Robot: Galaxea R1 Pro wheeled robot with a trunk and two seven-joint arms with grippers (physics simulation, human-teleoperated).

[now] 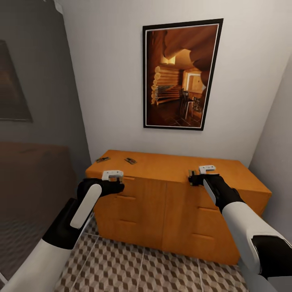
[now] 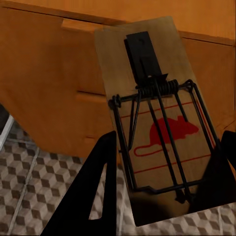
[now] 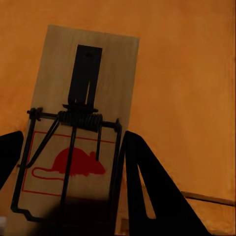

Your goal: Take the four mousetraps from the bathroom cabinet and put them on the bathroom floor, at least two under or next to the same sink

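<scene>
The orange-brown cabinet (image 1: pixel 174 211) stands against the back wall on the cube-patterned bathroom floor (image 1: pixel 142 267). Two mousetraps (image 1: pixel 102 159) (image 1: pixel 130 161) lie on its top near the far left corner. My left gripper (image 1: pixel 113 177) hovers at the cabinet's front left edge, shut on a wooden mousetrap (image 2: pixel 157 123) with a red mouse print. My right gripper (image 1: pixel 201 176) is over the top's front edge, shut on another mousetrap (image 3: pixel 78 132). The black fingers (image 2: pixel 98 196) (image 3: pixel 147 187) flank each trap. The sink is out of view.
A framed cabin picture (image 1: pixel 180 75) hangs above the cabinet. The cabinet's dark brown reflection shows at the left in a grey glass panel. A pale wall (image 1: pixel 280 162) closes in at the cabinet's right end. Open tiles lie in front of the drawers.
</scene>
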